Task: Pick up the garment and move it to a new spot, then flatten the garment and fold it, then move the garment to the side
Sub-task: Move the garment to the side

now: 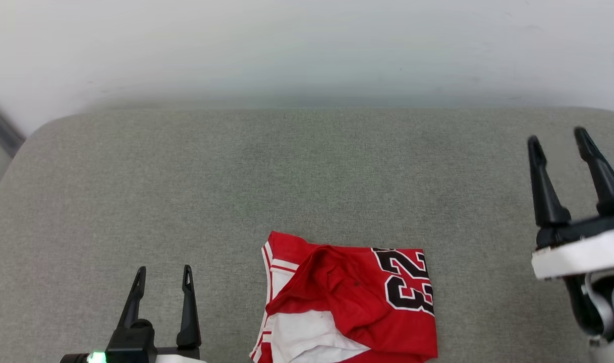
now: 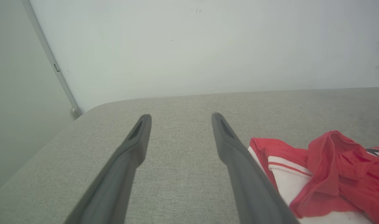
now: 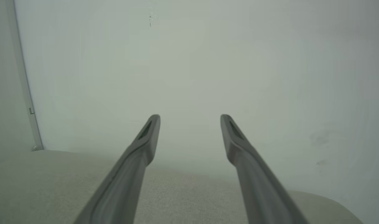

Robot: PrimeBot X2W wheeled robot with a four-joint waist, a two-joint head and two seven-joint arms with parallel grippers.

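The garment point(image 1: 352, 297), a red jersey with white parts, striped trim and a black "23", lies in a roughly square bundle at the near middle of the grey cushioned surface point(image 1: 286, 171). Its top layer is rumpled. In the left wrist view the garment point(image 2: 329, 174) sits at the lower right, just beyond the right finger. My left gripper point(image 1: 164, 277) stands open at the lower left, apart from the garment and holding nothing. My right gripper point(image 1: 559, 138) is open at the far right, raised above the surface and empty. The left gripper point(image 2: 180, 117) and right gripper point(image 3: 190, 117) both show spread fingers.
A pale wall point(image 1: 307, 45) rises behind the surface. A grey metal strip point(image 2: 49, 59) runs down the wall at the left corner. The surface has rounded back corners, and wide bare fabric stretches behind and to both sides of the garment.
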